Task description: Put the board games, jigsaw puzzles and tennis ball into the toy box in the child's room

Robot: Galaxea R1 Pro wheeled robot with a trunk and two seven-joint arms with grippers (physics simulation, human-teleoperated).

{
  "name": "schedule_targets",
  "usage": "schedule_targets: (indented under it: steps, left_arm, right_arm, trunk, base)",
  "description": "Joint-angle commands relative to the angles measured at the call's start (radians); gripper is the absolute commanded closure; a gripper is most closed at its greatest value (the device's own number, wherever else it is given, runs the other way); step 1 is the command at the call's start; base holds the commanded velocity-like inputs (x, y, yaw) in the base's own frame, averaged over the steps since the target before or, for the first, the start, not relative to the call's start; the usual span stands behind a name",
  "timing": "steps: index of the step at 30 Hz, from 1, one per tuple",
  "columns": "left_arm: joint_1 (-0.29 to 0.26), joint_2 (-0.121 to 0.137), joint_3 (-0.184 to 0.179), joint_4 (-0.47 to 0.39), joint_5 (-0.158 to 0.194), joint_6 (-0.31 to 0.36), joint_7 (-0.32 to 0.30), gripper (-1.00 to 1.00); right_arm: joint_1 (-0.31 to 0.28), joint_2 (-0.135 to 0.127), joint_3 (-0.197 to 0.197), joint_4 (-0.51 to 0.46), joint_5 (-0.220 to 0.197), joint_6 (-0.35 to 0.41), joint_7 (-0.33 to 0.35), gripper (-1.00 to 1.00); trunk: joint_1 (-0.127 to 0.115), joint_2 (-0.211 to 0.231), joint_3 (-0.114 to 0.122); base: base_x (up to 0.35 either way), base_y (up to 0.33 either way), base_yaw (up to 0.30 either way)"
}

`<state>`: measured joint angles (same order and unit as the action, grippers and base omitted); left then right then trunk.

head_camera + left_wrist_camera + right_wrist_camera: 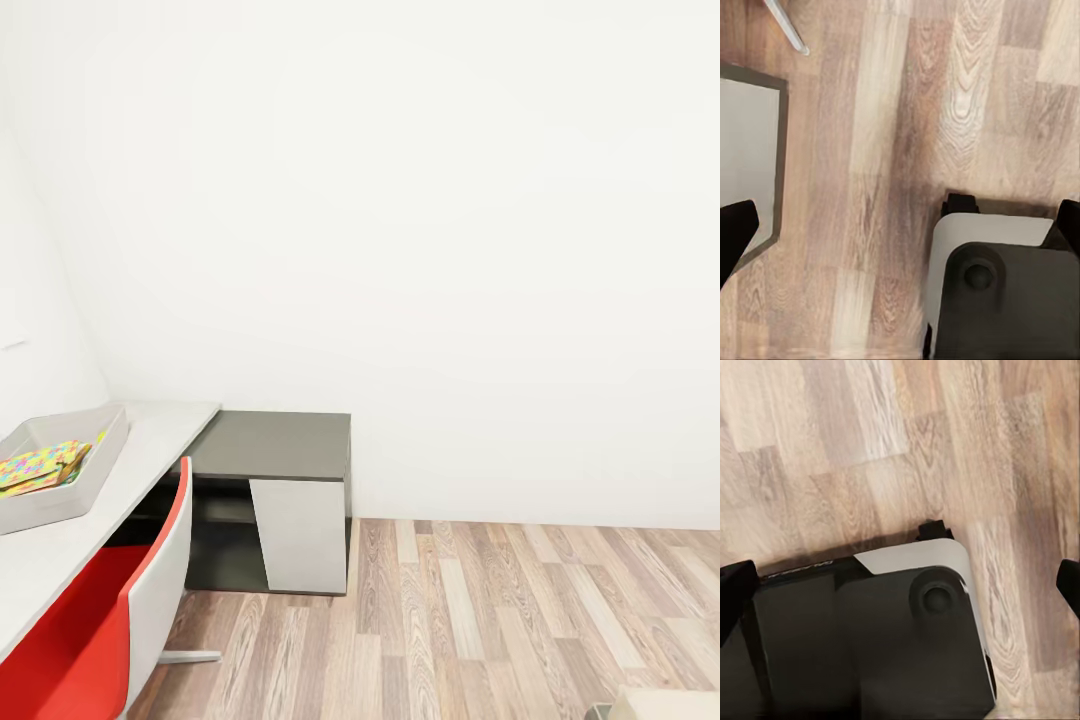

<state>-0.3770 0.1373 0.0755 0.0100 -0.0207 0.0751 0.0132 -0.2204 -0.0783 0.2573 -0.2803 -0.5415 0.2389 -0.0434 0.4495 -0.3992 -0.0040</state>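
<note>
The light grey toy box (100,468) stands on the white table (150,445) at the left of the head view. A multicoloured jigsaw puzzle (40,467) lies inside it. The board games and the tennis ball are out of view. My left gripper (904,229) hangs open over the wood floor, a dark fingertip at each side edge and nothing between them. My right gripper (900,585) is likewise open above the floor and my own base (870,645).
A red and white chair (120,620) stands at the table's near side. The lower dark grey section (270,445) joins the table at the corner against the white wall. Wood-plank floor (500,620) spreads to the right. A small beige corner (665,703) shows at the lower right edge.
</note>
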Motion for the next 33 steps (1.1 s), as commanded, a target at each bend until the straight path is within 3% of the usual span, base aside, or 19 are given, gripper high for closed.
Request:
schedule_targets:
  steps: [1, 6, 15, 23, 33]
  left_arm:
    - [0.027, 0.0, 0.007, 0.006, -0.003, -0.017, 0.03, -1.0]
    - [0.102, 0.0, 0.006, 0.019, -0.001, -0.112, 0.076, -1.0]
    - [0.144, -0.008, 0.006, 0.022, -0.001, -0.153, 0.085, -1.0]
    - [0.188, -0.014, 0.006, 0.022, -0.001, -0.235, 0.089, -1.0]
    - [0.208, -0.014, 0.006, 0.022, -0.002, -0.259, 0.102, -1.0]
  right_arm:
    - [-0.001, 0.006, 0.013, 0.056, 0.002, -0.042, -0.004, -1.0]
    - [-0.003, 0.017, 0.048, 0.193, 0.018, -0.159, -0.006, -1.0]
    - [-0.002, 0.014, 0.077, 0.214, 0.016, -0.184, -0.012, -1.0]
    - [0.032, 0.005, 0.079, 0.245, 0.016, -0.356, -0.013, -1.0]
    - [0.106, -0.003, 0.078, 0.255, 0.015, -0.526, -0.013, -1.0]
  trunk:
    - [0.0, -0.001, 0.0]
    - [0.0, -0.001, -0.006]
    - [0.0, -0.001, -0.021]
    - [0.0, -0.001, -0.034]
    - [0.0, -0.001, -0.047]
  base:
    - [0.0, 0.0, 0.0]
    - [0.0, 0.0, 0.0]
    - [0.0, 0.0, 0.0]
    - [0.0, 0.0, 0.0]
    - [0.0, 0.0, 0.0]
